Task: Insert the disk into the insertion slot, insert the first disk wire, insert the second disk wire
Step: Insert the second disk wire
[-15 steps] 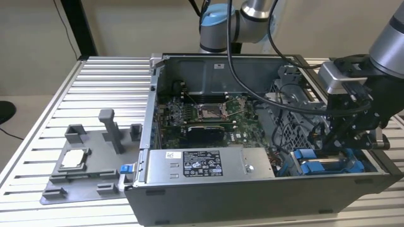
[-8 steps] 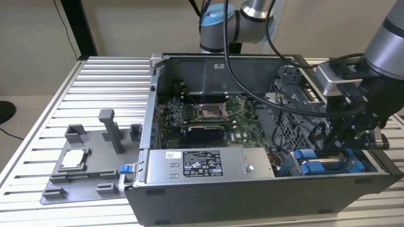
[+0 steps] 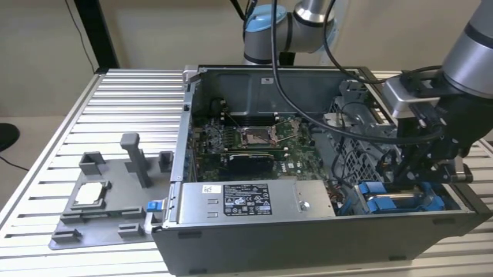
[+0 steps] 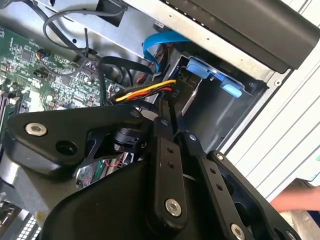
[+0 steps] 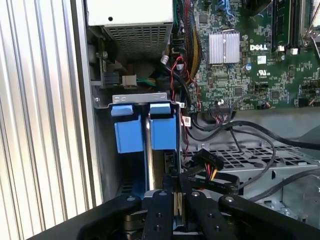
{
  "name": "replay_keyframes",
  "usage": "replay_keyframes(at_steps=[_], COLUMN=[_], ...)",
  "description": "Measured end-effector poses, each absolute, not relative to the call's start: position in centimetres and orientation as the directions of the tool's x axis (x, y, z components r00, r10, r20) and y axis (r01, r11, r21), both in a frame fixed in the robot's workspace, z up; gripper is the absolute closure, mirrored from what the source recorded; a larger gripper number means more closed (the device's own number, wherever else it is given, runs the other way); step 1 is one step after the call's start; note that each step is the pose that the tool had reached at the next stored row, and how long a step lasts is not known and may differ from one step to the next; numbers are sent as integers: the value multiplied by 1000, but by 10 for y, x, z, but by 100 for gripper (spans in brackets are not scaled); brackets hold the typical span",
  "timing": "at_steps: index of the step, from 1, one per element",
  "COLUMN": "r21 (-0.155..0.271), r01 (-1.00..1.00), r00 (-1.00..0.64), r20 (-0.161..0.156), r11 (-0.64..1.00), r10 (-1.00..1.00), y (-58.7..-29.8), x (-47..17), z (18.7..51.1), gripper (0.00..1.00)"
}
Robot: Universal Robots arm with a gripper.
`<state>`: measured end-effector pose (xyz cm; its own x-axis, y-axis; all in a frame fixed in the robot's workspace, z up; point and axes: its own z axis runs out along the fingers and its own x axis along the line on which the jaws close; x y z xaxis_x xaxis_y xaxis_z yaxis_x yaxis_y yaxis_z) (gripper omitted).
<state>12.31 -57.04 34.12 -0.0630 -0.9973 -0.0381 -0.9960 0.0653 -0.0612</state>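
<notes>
Now the disk [image 5: 161, 131] sits upright in its bay at the case's front corner, blue frame up; our gripper [image 5: 175, 192], jaws closed beside a wire connector [image 4: 172, 92], hangs right above it.

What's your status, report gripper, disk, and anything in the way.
Gripper down at the drive bay, fingers together. Disk seated in its slot, blue frame showing. Loose power wire bundle beside the fingertips.
</notes>
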Motion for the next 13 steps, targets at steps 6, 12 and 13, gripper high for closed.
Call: replay_keyframes(at_steps=[6,12,13], r21=[-64,-64,-64], r01=[-996,-996,-996], r00=[-63,-62,-62], r20=[-38,-39,-38], r11=[65,65,65], r10=[-997,-997,-997], y=[-570,-570,-570], x=[122,122,122], z=[340,341,342], gripper=[100,100,100])
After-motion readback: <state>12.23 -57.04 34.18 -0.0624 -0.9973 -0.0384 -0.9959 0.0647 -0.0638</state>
